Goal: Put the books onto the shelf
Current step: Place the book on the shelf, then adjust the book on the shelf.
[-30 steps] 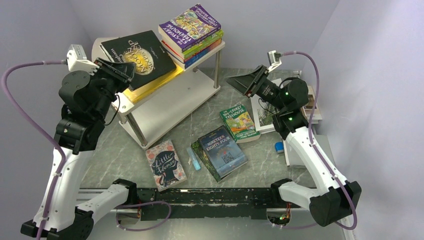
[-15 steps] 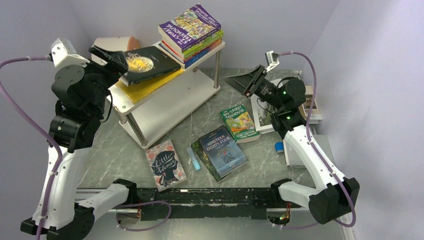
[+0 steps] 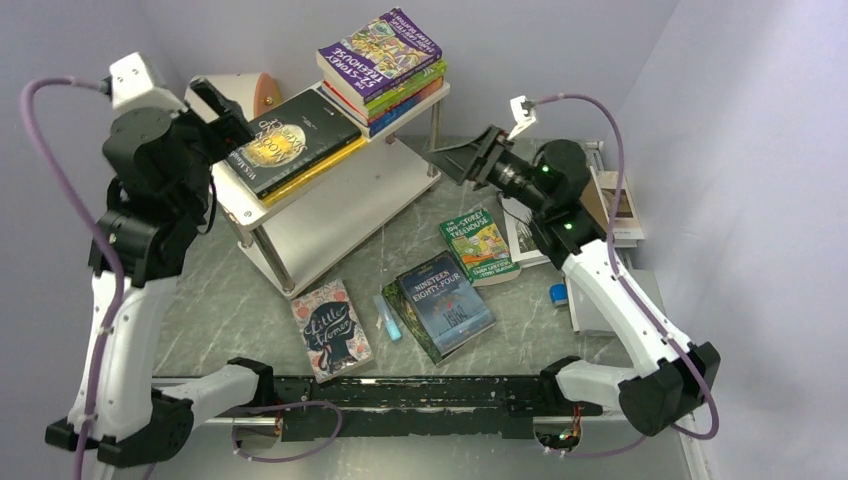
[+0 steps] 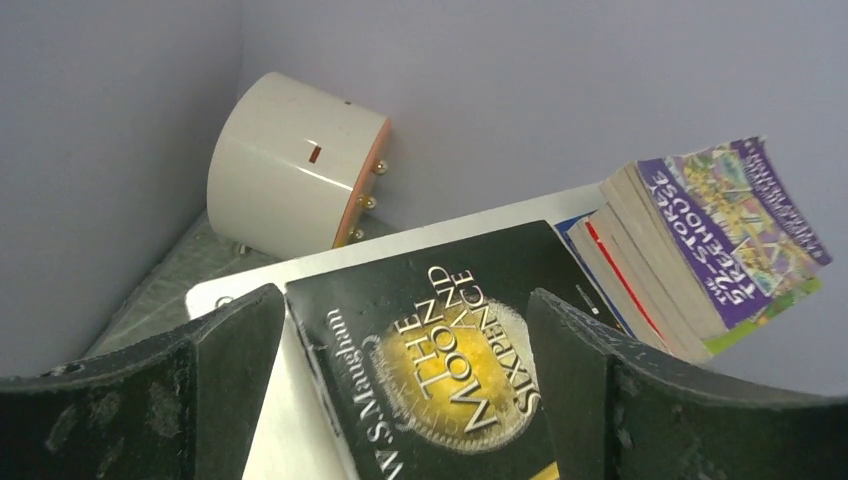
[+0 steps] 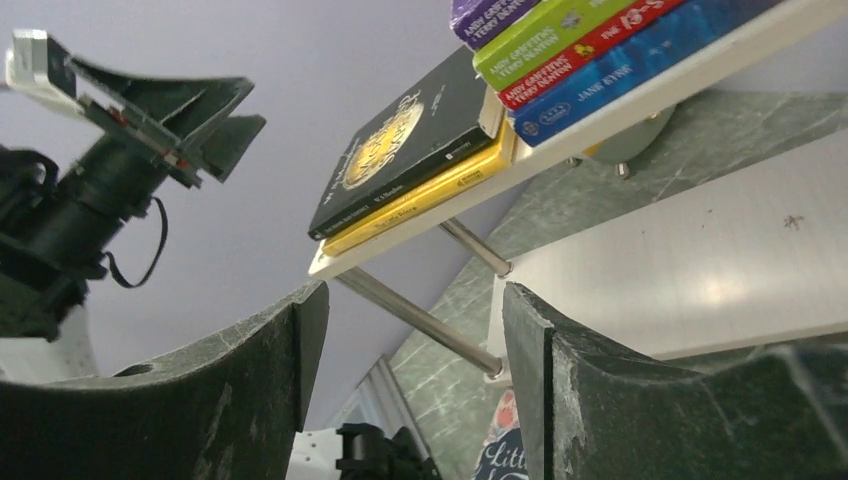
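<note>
Black book lies on the shelf; left gripper gapes wide at its corner, empty. Right gripper hangs open, holding nothing.

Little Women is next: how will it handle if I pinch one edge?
Little Women looks like a thin paperback, so it will probably sag or fan open from one edge. Lying flat on the smooth-looking table, it likely slides when nudged; unlikely to tip.

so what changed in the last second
The left pincer opened and let go of the black book, which dropped flat onto the yellow book on the top board of the shelf, then drew back. The right pincer swung left toward the shelf. The purple-topped stack and the books on the table stayed put.
</note>
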`<state>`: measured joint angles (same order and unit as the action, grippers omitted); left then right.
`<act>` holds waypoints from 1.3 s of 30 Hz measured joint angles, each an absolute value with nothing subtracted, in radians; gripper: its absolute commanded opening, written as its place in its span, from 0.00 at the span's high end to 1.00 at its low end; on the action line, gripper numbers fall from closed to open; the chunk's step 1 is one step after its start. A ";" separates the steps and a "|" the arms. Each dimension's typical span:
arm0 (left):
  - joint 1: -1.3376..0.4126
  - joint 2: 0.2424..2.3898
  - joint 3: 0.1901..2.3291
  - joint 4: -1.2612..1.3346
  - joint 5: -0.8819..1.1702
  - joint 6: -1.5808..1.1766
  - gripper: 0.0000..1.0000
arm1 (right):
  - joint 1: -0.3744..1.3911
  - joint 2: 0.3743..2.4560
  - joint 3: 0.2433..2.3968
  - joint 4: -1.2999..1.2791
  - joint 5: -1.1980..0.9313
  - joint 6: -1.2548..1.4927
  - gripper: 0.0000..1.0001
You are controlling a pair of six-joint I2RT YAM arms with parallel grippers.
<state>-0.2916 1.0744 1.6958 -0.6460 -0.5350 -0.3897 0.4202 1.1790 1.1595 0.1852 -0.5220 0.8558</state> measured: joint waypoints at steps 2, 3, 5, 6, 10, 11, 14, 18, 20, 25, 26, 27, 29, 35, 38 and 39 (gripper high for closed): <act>-0.292 1.135 1.739 -0.671 -0.524 -0.371 0.05 | 0.485 1.212 1.210 0.136 -0.456 0.797 0.32; -0.292 1.158 1.754 -0.679 -0.521 -0.365 0.05 | 0.511 1.225 1.227 0.121 -0.429 0.776 0.32; -0.287 1.224 1.776 -0.693 -0.519 -0.354 0.04 | 0.579 1.262 1.269 0.085 -0.359 0.724 0.32; -0.282 1.247 1.779 -0.702 -0.519 -0.351 0.04 | 0.601 1.277 1.282 0.077 -0.336 0.708 0.33; -0.201 1.313 1.787 -0.751 -0.485 -0.347 0.03 | 0.673 1.352 1.343 0.038 -0.231 0.647 0.34; -0.170 1.318 1.787 -0.758 -0.474 -0.347 0.03 | 0.685 1.369 1.357 0.032 -0.208 0.636 0.34; -0.094 1.318 1.787 -0.762 -0.443 -0.345 0.03 | 0.727 1.425 1.408 0.023 -0.128 0.602 0.37; -0.030 1.303 1.781 -0.759 -0.363 -0.345 0.03 | 0.766 1.489 1.489 0.006 -0.056 0.564 0.43; -0.012 1.290 1.767 -0.759 -0.311 -0.347 0.04 | 0.778 1.524 1.541 0.000 -0.026 0.547 0.46; 0.045 1.264 1.726 -0.746 -0.266 -0.366 0.10 | 0.791 1.588 1.615 -0.013 0.020 0.517 0.53; 0.052 1.254 1.708 -0.741 -0.265 -0.371 0.10 | 0.792 1.601 1.629 -0.019 0.027 0.514 0.52; 0.057 1.244 1.692 -0.739 -0.264 -0.375 0.10 | 0.793 1.615 1.644 -0.025 0.036 0.512 0.51; 0.065 1.227 1.666 -0.737 -0.257 -0.382 0.11 | 0.794 1.638 1.671 -0.031 0.050 0.509 0.51; 0.089 1.195 1.613 -0.707 -0.172 -0.399 0.18 | 0.796 1.684 1.723 -0.052 0.062 0.499 0.52; 0.095 1.193 1.599 -0.701 -0.139 -0.406 0.24 | 0.797 1.694 1.728 -0.059 0.063 0.493 0.52; 0.097 1.193 1.597 -0.700 -0.129 -0.408 0.26 | 0.797 1.700 1.732 -0.062 0.063 0.492 0.52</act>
